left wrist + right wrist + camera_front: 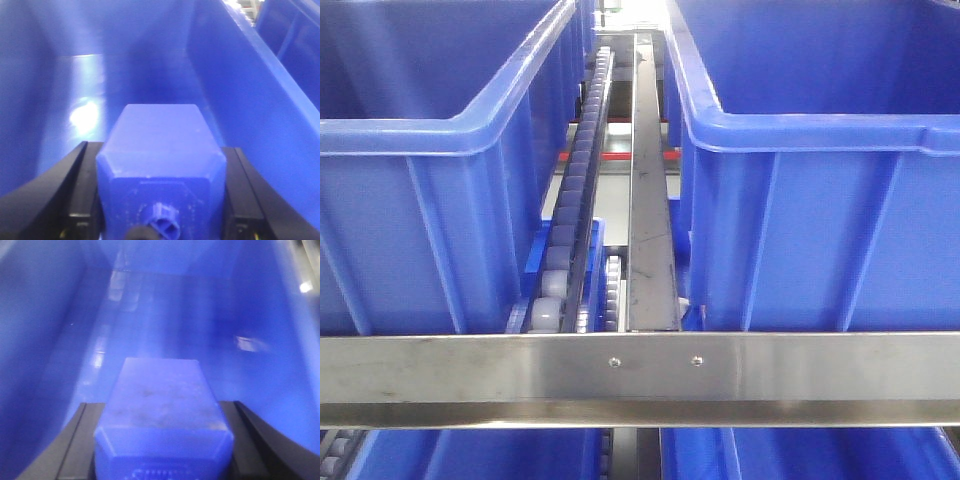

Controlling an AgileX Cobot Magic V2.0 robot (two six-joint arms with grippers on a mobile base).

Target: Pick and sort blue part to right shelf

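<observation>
My left gripper [160, 200] squeezes a tall blue plastic block [160, 165] inside a big blue plastic bin [260, 100]. My right gripper [162, 440] squeezes another blue plastic block [160, 415] inside its own blue bin [45, 340].

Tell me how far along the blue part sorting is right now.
Done: both pickups look made. The left gripper holds a blue part between its fingers, and the right gripper holds another blue block. In hand: each is inside a blue bin, above the floor. Left: release. The front view shows only bins and a roller track, so I cannot confirm this is the right shelf.
</observation>
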